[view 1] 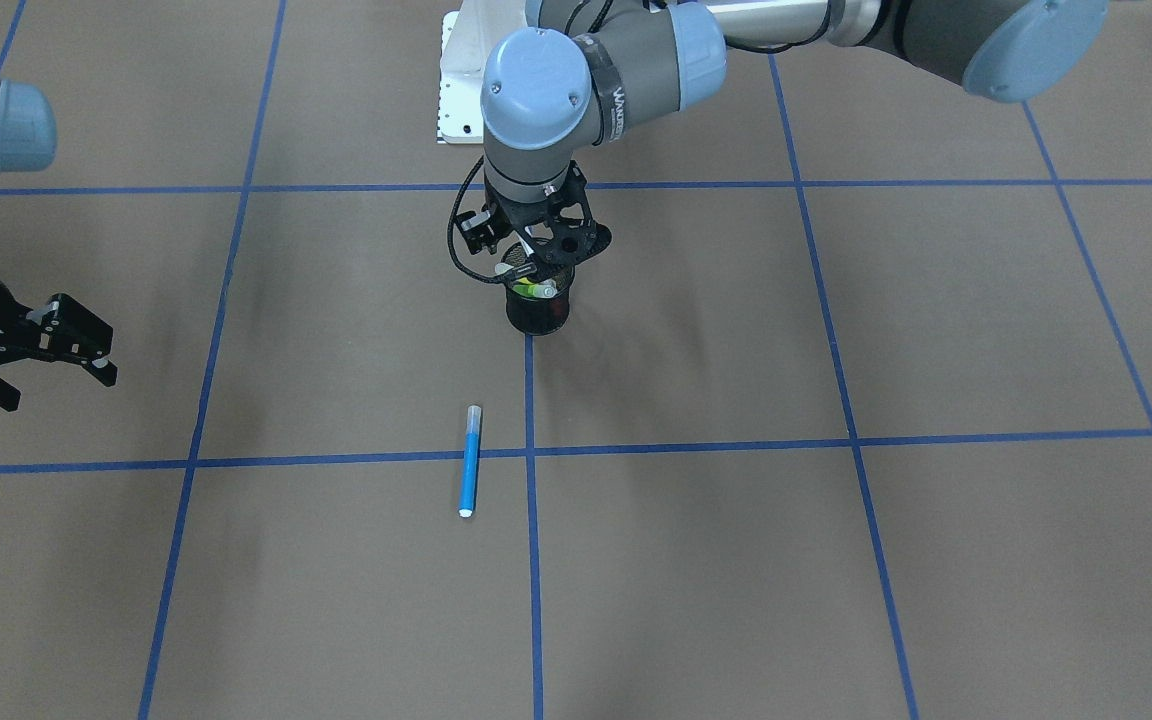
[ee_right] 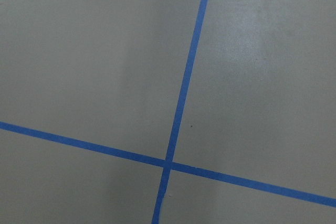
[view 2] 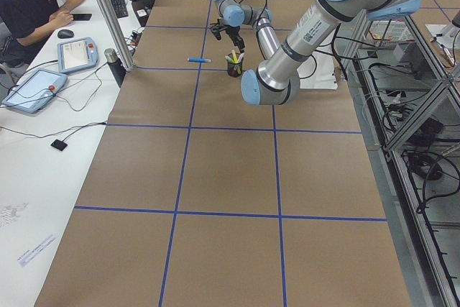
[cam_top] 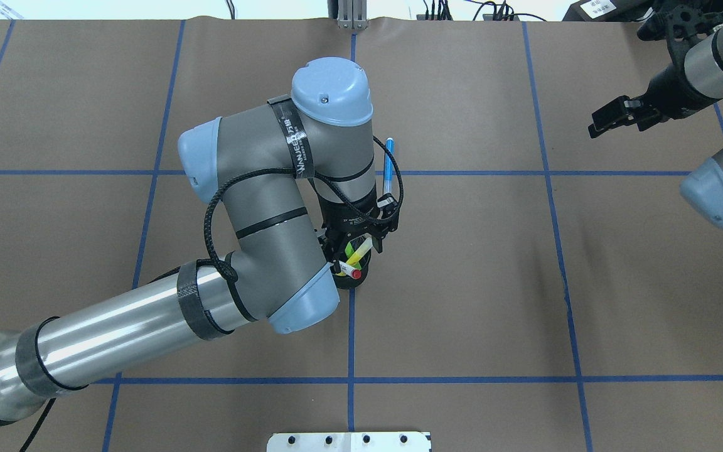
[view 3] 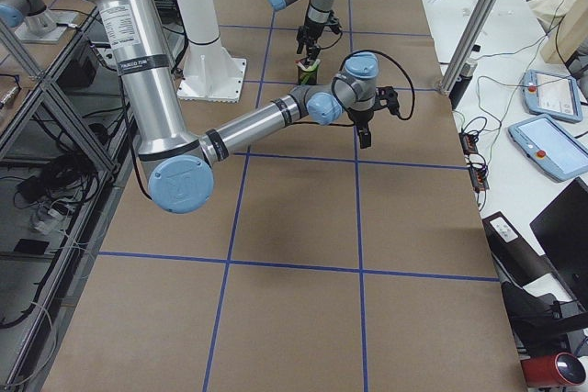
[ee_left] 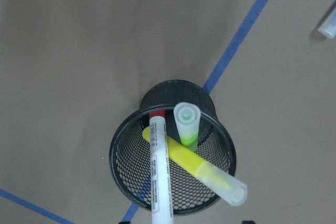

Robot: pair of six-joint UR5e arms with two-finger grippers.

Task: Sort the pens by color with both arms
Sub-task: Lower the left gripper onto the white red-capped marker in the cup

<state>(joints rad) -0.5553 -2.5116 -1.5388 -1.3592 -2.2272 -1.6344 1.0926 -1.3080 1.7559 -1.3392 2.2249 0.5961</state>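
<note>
Exterior front-facing view: your left end effector (view 1: 529, 264) hangs directly over the black mesh cup (view 1: 539, 312), which stands on a blue tape line (view 1: 533, 400) near the middle of the worktop (view 1: 836, 560). Its jaws are partly open at the upper end of the white pen (ee_left: 159, 171).

In the left wrist-mounted view, note that this pen's red end sits at the cup's rim. The yellow pen (ee_left: 189, 161) leans across the cup's mouth, and the green pen (ee_left: 188, 129) stands in the cup beside it.

The blue pen (view 1: 471, 462) lies flat on the worktop on the operators' side of the cup. It lies across a crosswise tape line and just beside the lengthwise one.

Your right end effector (view 1: 58, 388) is held above the worktop, well apart from the cup, with its jaws spread and nothing between them. Its wrist view shows only brown paper and two crossing tape lines.
</note>
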